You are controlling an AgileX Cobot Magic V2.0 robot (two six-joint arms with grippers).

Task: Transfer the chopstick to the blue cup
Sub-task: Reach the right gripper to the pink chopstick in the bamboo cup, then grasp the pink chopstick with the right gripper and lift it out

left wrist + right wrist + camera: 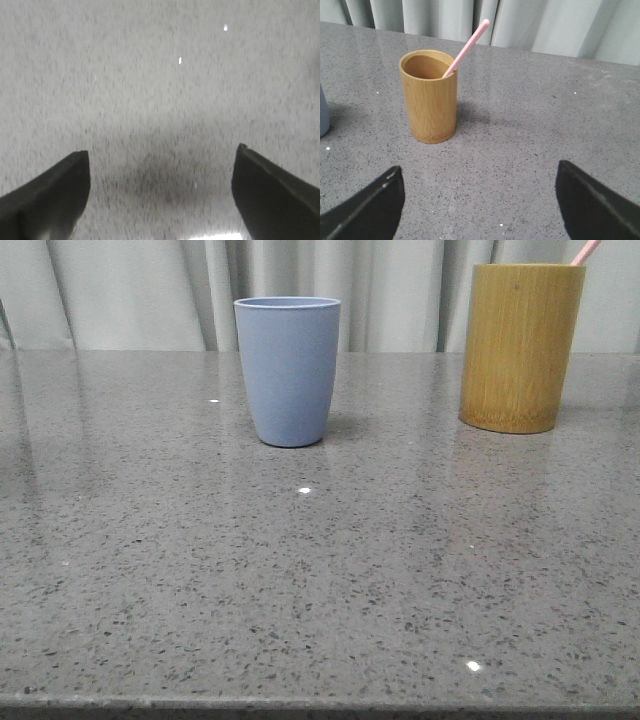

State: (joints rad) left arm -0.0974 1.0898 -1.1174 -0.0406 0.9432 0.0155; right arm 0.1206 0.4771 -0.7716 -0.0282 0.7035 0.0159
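The left tool (160, 195) hangs low over bare speckled tabletop (160, 90), its fingers spread wide apart with nothing between them. On the front view the blue cup (288, 370) stands upright left of centre, well apart from the bamboo holder (520, 345). A pink chopstick (466, 48) leans inside that holder. The right tool (480, 200) faces the holder from a short way off, fingers also apart and empty.

Grey-blue cup (288, 370), yellow-brown bamboo holder (429, 95), pale pink chopstick (466, 48), speckled grey table (320, 580)
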